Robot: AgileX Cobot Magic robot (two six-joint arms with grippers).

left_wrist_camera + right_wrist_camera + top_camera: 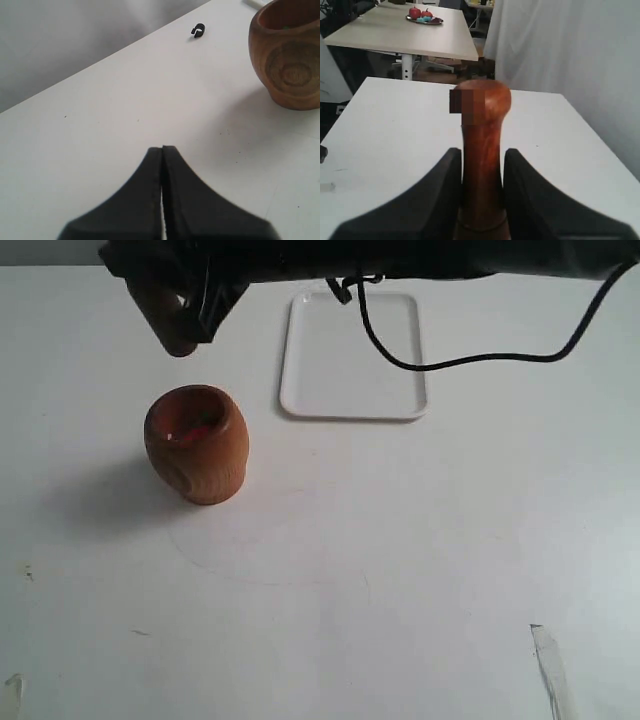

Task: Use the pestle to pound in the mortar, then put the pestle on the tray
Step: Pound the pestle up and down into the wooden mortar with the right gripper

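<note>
The orange-brown mortar (197, 443) stands left of centre on the white table, reddish bits showing in its mouth; the left wrist view has it to one side (292, 65). My right gripper (203, 298) reaches across from the right and hangs behind and above the mortar, shut on the dark brown pestle (168, 318), whose rounded end points down. In the right wrist view the pestle (481, 125) sticks out between the fingers of my right gripper (482, 151). The white tray (353, 355) lies to the mortar's back right. My left gripper (162, 148) is shut and holds nothing, low over the table beside the mortar.
A black cable (450, 362) hangs from the right arm over the tray. A small black clip (198, 31) lies on the table beyond the left gripper. A strip of tape (550, 665) sits at the front right. Another table (395, 30) stands past the far edge.
</note>
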